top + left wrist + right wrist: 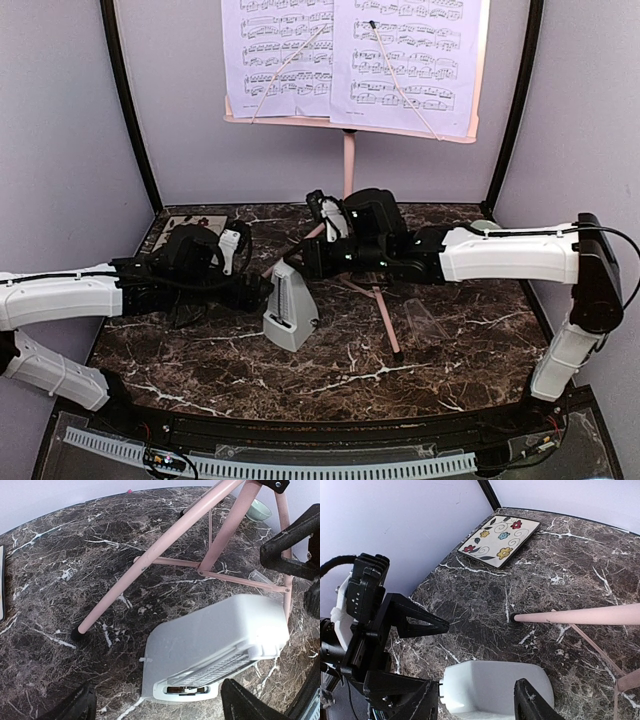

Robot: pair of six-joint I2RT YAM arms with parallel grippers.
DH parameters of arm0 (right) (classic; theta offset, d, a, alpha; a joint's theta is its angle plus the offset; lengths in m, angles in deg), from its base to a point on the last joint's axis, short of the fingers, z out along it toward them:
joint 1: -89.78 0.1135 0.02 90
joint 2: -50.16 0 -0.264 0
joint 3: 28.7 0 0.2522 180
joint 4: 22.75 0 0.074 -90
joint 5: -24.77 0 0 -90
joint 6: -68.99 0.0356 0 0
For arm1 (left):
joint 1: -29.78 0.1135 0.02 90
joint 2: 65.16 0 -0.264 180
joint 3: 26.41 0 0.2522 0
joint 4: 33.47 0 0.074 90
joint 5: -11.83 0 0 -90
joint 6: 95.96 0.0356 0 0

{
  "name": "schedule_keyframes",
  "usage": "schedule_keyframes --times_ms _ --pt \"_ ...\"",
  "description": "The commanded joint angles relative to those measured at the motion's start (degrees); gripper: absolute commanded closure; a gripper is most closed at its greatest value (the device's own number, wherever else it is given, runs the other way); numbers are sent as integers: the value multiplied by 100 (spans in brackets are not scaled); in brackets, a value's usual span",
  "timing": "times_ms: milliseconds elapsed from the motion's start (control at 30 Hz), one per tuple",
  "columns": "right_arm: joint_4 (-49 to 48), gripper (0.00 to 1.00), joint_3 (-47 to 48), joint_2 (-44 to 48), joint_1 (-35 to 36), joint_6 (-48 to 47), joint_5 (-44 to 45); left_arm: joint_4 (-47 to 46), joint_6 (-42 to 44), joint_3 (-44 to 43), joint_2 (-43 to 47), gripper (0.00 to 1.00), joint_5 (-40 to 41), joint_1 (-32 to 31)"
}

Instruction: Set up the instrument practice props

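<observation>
Bracketing light, stiff, slick-plastic metronome with wide-spread left end effector; flanking it with right end effector, grip impossible to tell; judging broad flat sides the safest hold.

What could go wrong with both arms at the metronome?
1. The left fingers and right fingers both flank the metronome; they could clash or topple it.
2. The music stand has a leg close behind it; a knock there might shake the stand and its sheet-music pages.
</observation>
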Motion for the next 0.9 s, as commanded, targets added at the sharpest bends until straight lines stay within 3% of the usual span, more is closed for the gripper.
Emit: schedule_keyframes --times_ms 0,867 --pt "-60 48 206 -107 74 23 23 -234 108 -154 -45 12 -57 11" --pt "110 53 200 -312 155 -100 172 -485 296 -328 -397 13 -408 11"
